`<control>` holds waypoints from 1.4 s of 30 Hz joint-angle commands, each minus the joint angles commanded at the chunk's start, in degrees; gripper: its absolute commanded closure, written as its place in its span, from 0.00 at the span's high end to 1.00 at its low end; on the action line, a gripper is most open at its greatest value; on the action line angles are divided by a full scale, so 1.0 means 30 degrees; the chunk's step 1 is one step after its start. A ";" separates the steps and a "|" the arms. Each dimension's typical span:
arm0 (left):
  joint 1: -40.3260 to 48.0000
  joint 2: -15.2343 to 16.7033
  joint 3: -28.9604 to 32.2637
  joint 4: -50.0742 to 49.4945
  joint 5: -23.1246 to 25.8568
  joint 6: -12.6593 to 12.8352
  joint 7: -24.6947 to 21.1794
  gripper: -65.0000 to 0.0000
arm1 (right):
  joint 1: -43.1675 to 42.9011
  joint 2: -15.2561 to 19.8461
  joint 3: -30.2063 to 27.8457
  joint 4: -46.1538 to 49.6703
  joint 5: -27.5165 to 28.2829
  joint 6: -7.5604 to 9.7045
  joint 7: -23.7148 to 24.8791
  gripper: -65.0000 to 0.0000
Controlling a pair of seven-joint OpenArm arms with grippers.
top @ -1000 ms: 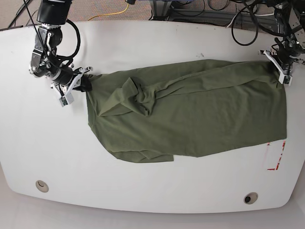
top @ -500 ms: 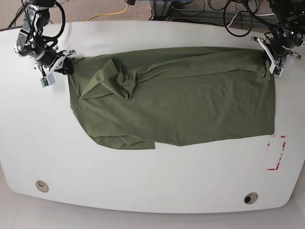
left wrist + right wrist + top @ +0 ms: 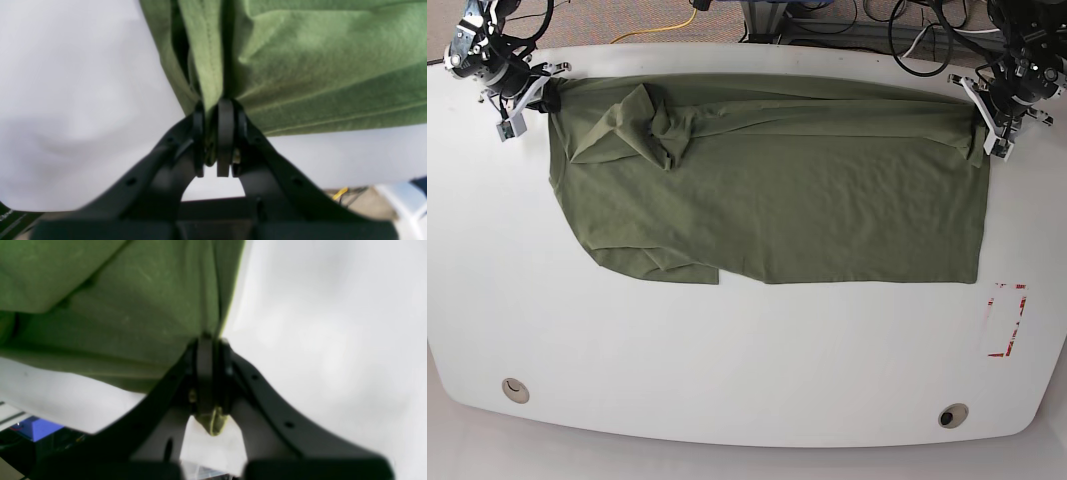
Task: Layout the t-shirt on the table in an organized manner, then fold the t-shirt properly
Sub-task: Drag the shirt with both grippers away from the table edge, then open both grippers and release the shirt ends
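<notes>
One olive-green t-shirt (image 3: 777,180) is spread across the far half of the white table (image 3: 727,370), bunched near its far-left corner. Its far-left corner is clamped in the right gripper (image 3: 527,97), its far-right corner in the left gripper (image 3: 983,125). Red tape (image 3: 1007,320) is marked near-right.

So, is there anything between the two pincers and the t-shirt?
No. The left pincer and the right pincer are each shut directly on the t-shirt, gripping its far corners on the table.
</notes>
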 joint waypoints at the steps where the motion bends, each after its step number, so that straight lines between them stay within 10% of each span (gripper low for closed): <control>1: 0.0088 0.0000 0.0205 0.0088 0.0000 0.0000 0.0000 0.01 | -0.0088 0.0000 0.0088 0.0000 0.0000 0.0000 -0.0059 0.00; 16: 0.0996 0.0059 0.1875 0.0117 -0.0088 0.0000 0.0000 0.02 | -0.0264 -0.0117 0.0586 0.0000 0.0000 0.0000 -0.0440 0.00; 24: 0.2081 -0.0029 0.1612 0.0117 -0.0117 0.0000 0.0000 0.43 | -0.0147 -0.0117 0.0586 0.0000 0.0000 0.0000 -0.0440 0.00; 31: 0.2462 -0.0059 0.0850 0.0117 -0.0059 0.0000 0.0000 0.50 | -0.0147 -0.0117 0.0586 0.0000 0.0000 0.0000 -0.0440 0.01; 42: 0.2755 -0.0615 -0.0557 0.0821 -0.0117 0.0000 0.0059 0.57 | -0.0117 -0.0147 0.0645 0.1289 0.0000 0.0000 -0.0469 0.42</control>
